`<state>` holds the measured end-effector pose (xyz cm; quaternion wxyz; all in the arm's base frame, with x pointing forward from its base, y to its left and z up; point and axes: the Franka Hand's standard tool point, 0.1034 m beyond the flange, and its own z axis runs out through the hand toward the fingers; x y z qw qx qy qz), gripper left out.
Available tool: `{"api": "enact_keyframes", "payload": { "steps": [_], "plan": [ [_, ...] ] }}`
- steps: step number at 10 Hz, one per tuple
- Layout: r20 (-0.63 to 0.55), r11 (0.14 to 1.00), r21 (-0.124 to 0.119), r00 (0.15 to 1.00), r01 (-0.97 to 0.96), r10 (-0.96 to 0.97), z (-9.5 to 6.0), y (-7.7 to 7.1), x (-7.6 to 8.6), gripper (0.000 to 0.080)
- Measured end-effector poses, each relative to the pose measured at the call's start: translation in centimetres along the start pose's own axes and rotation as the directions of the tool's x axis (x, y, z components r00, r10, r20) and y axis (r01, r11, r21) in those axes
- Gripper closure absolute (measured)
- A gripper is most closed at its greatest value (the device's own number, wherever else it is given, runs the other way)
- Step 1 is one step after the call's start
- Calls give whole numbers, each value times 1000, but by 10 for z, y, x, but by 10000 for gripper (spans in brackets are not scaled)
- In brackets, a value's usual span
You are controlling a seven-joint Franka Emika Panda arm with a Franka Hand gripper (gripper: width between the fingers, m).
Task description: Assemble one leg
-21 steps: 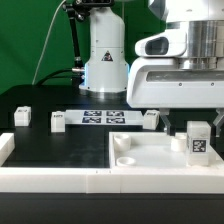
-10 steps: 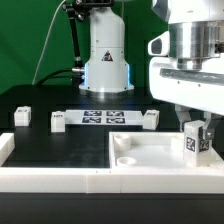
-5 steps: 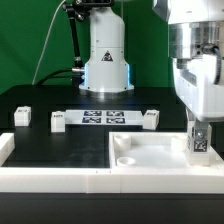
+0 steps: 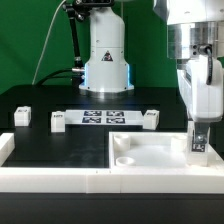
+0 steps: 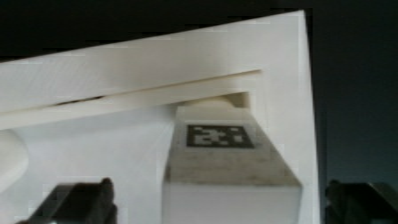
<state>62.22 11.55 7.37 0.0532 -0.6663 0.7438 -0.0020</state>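
The leg (image 4: 198,143) is a small white peg with a black-and-white tag. It stands upright on the large white panel (image 4: 150,152), near the panel's corner on the exterior view's right. My gripper (image 4: 199,140) is down over it, with one finger on each side. In the wrist view the leg (image 5: 228,150) sits between the dark fingertips (image 5: 84,200), with a gap on both sides. The gripper (image 5: 221,202) is open and not touching the leg. The panel (image 5: 107,100) fills most of the wrist view.
Three more white pegs lie on the black table: one at the exterior view's far left (image 4: 23,116), one left of the marker board (image 4: 58,121), one right of it (image 4: 151,119). The marker board (image 4: 100,117) lies behind the panel. The robot base (image 4: 105,55) stands at the back.
The gripper has turned about its vertical axis over the standing leg. Its fingers now straddle it. The leg has not moved.
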Motion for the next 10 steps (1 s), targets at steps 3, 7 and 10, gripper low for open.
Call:
{"api": "enact_keyframes", "payload": {
  "steps": [3,7,10],
  "plan": [
    [-1,960,-3,960,279,-279,0,1,-3,154],
    [2,877,-3,877,480,-480,1,2,-6,151],
    [2,877,-3,877,480,-480,1,2,-6,151]
  ]
}}
